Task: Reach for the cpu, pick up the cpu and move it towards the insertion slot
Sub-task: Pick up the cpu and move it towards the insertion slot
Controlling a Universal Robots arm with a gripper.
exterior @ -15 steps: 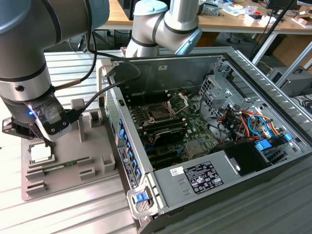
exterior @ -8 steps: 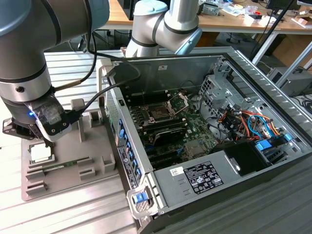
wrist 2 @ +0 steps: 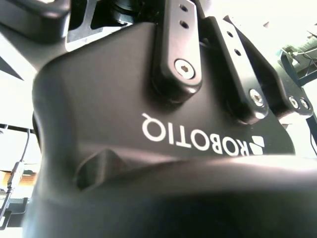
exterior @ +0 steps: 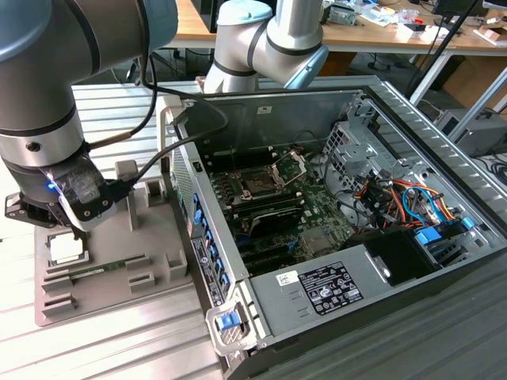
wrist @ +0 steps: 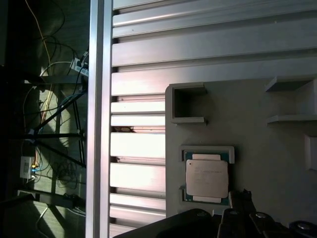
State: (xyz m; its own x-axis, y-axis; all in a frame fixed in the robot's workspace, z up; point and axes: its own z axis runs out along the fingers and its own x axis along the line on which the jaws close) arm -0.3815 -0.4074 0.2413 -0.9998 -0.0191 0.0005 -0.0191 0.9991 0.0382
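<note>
The cpu [exterior: 65, 249] is a small silvery square chip lying flat in a framed pocket of the grey tray [exterior: 119, 277], at the exterior view's left. My gripper [exterior: 75, 223] hangs just above the chip and close to it, under the arm's wrist. In the first wrist view the cpu [wrist: 206, 178] lies in its pocket on the tray [wrist: 257, 134], with the dark gripper [wrist: 237, 218] at the picture's edge beside it. The second wrist view shows the black gripper [wrist 2: 173, 139] body close up. The insertion slot [exterior: 257, 184] sits on the green board inside the open computer case, its metal frame raised.
The open computer case [exterior: 333, 103] stands at the exterior view's right of the tray, its side wall [exterior: 202, 229] between tray and board. Raised grey blocks [exterior: 127, 178] and a memory stick [exterior: 103, 269] are on the tray. Black cables [exterior: 158, 142] hang from the arm. Ribbed metal table [exterior: 119, 348] underneath.
</note>
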